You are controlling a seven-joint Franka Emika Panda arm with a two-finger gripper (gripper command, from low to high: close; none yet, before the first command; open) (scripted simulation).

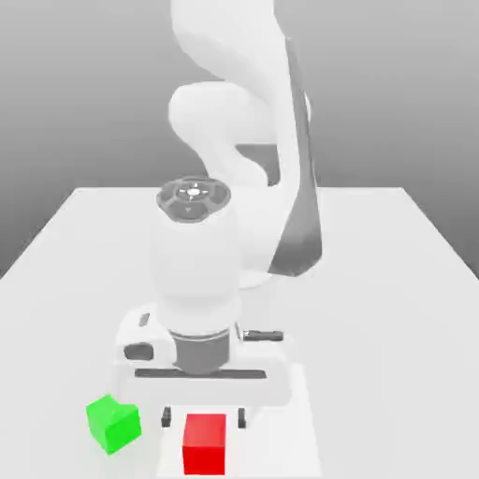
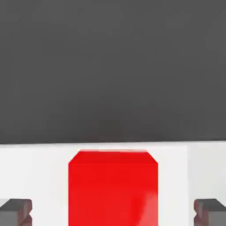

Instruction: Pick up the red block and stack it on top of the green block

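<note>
At the exterior view's left, you see a bright green, flat-faced block (image 1: 114, 425) with a smooth, matte surface, resting on the pale, plain desk (image 1: 374, 327) and turned so that one corner faces the camera. Its upper edge looks notched, as two corners rise on either side of a dip.

To the right of it stands your white robot arm (image 1: 196, 253), a run of rounded, glossy shells with dark grey trim, its wrist ending in a round grey cap with a ring of small markings. Below hangs the claw (image 1: 204, 417), its wide white housing crossed by a long dark slot, its two small dark fingers spread wide apart and gripping nothing.

Between those fingers in the exterior view, you find the glossy red cube-shaped block (image 1: 205, 444), square-edged and upright, near the desk's front edge and well apart from the green one. A brighter white rectangular patch (image 1: 276, 435) lies around it. In the hand view, the red block's flat face sits between grey, blocky fingertips (image 2: 16, 212), with white surface on both sides.
</note>
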